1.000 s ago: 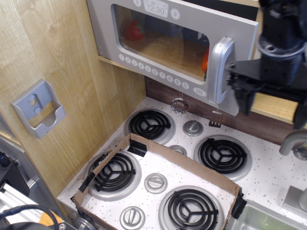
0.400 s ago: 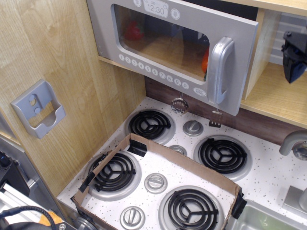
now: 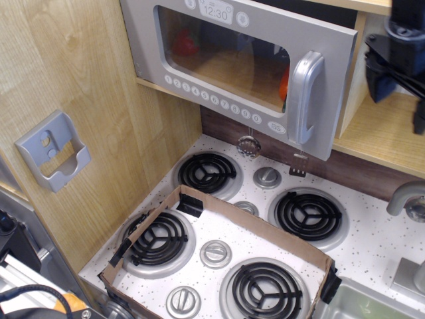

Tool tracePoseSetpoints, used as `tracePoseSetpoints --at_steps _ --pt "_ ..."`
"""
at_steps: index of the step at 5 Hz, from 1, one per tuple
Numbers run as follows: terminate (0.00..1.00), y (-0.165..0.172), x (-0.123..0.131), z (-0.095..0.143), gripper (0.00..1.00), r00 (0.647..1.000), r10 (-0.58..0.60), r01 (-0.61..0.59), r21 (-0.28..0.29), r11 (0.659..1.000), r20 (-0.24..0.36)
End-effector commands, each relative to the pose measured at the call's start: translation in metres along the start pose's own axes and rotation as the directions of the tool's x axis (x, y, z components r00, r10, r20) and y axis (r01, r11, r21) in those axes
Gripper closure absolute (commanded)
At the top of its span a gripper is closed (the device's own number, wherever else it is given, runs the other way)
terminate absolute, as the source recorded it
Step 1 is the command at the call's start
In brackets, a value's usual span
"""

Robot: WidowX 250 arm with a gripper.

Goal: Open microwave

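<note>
- Microwave (image 3: pixel 239 60) door ajar; handle (image 3: pixel 304 100) untouched.
- Gripper (image 3: pixel 397 63) at right edge, jaw state unclear.
- Risk: misaligned approach knocks door shut.

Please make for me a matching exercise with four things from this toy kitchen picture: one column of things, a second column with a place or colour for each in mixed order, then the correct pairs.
Things:
1. microwave handle
2. grey bracket
3. cardboard frame
4. gripper

Descriptions:
A. mounted on the wooden side wall at left
B. dark, at the right edge, above the wooden shelf
C. silver, vertical, on the door's right side
D. brown, lying across the stove burners

Pairs: 1-C, 2-A, 3-D, 4-B
</note>
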State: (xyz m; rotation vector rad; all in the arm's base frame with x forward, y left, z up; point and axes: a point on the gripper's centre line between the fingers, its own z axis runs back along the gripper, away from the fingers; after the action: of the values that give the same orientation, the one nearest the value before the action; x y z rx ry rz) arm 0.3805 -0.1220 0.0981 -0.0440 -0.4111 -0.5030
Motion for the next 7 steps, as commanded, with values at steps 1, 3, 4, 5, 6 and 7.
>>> tracePoseSetpoints --at_steps 1,3,4,5,6,7 --pt "0.00 0.017 -0.016 0.007 0.00 0.998 0.011 -0.013 0.026 1.000 0.057" --pt "0.00 0.023 -0.068 0.018 0.00 0.953 0.302 -0.303 0.034 0.952 0.020" --pt "0.00 0.026 -0.096 0.025 0.00 0.920 0.392 -0.393 0.025 0.919 0.018" --pt "0.00 0.026 -0.122 0.038 0.00 0.886 0.464 -0.464 0.026 0.886 0.006" --pt "0.00 0.030 -0.140 0.056 0.00 0.860 0.510 -0.509 0.049 0.859 -0.008" --pt "0.00 0.045 -0.146 0.061 0.00 0.869 0.495 -0.494 0.056 0.868 0.000"
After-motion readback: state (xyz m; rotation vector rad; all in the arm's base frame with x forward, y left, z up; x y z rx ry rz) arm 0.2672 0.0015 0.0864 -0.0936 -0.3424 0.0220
